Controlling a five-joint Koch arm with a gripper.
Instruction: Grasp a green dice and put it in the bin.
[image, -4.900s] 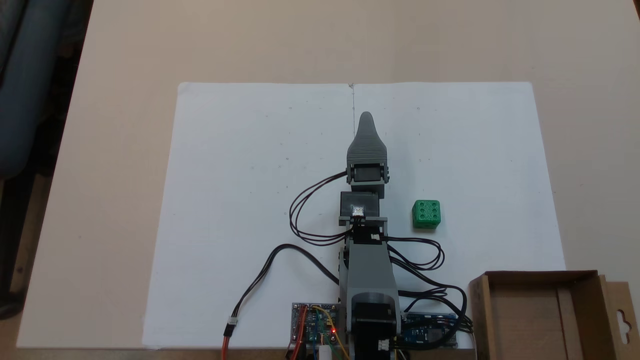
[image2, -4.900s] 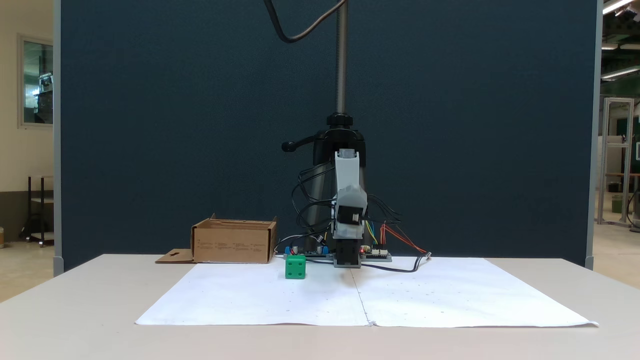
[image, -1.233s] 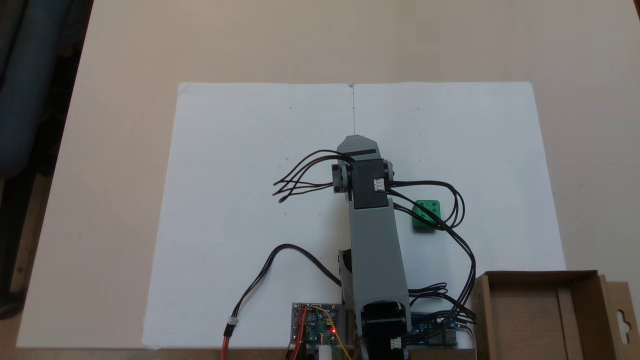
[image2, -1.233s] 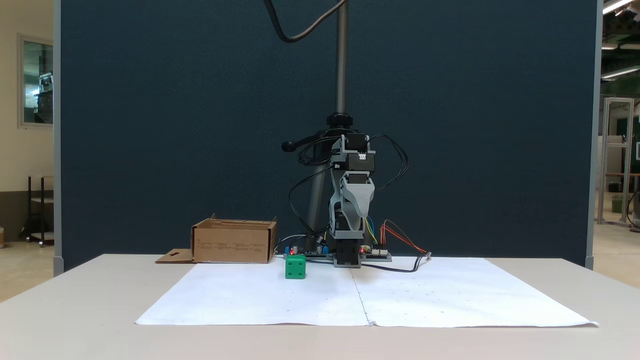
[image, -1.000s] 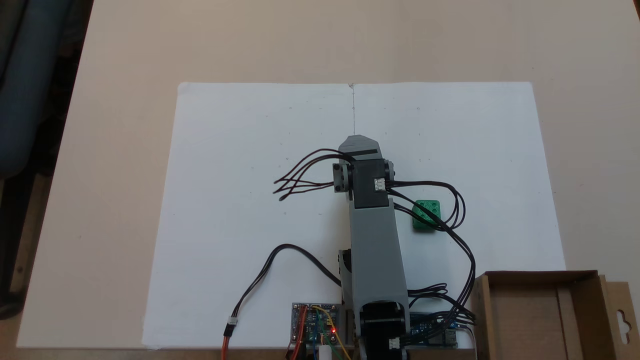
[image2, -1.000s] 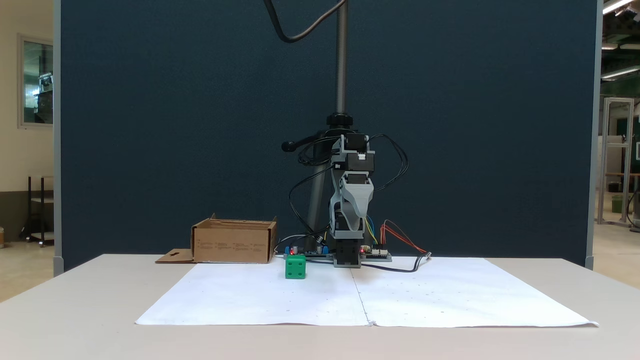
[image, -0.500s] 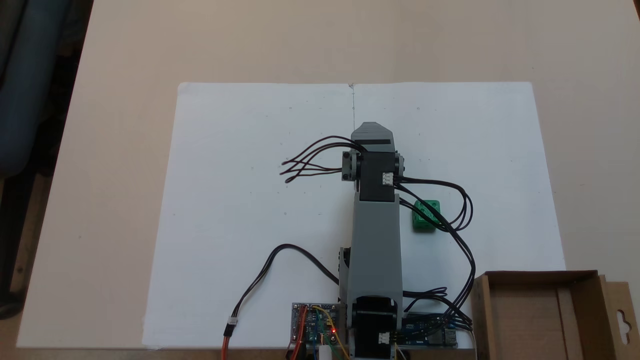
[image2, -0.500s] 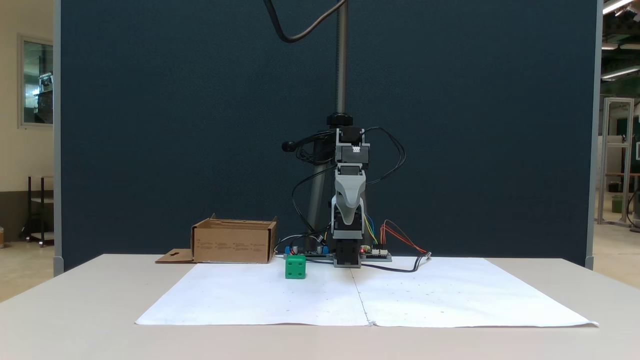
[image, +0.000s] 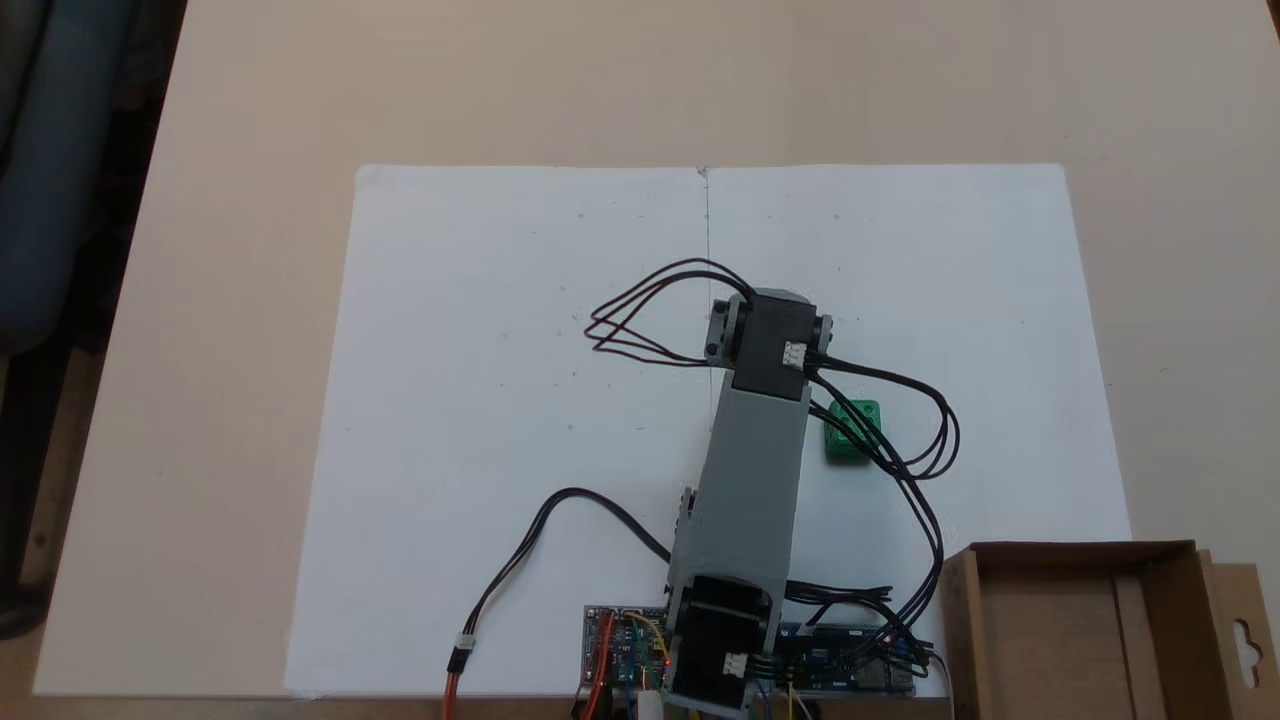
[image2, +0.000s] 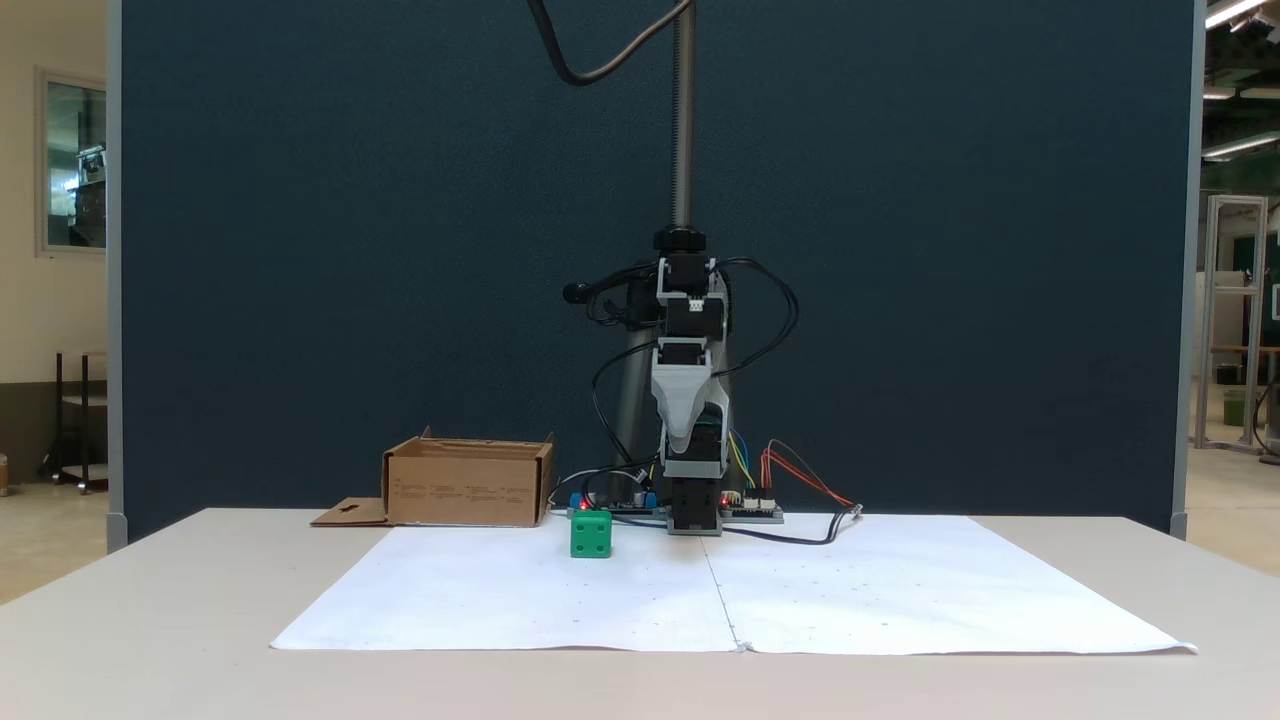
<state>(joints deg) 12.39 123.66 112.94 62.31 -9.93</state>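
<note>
My gripper (image2: 682, 440) aloft, jaw state unclear | green dice (image2: 591, 535) untouched on paper, near bin (image2: 468, 483) | risk: dangling cables nudge the dice during descent

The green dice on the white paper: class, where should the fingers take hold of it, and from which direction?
Grip the green dice across two opposite flat side faces, coming straight down from above. It sits flat and square on the paper with open space all round, so the gripper can probably straddle it.
</note>
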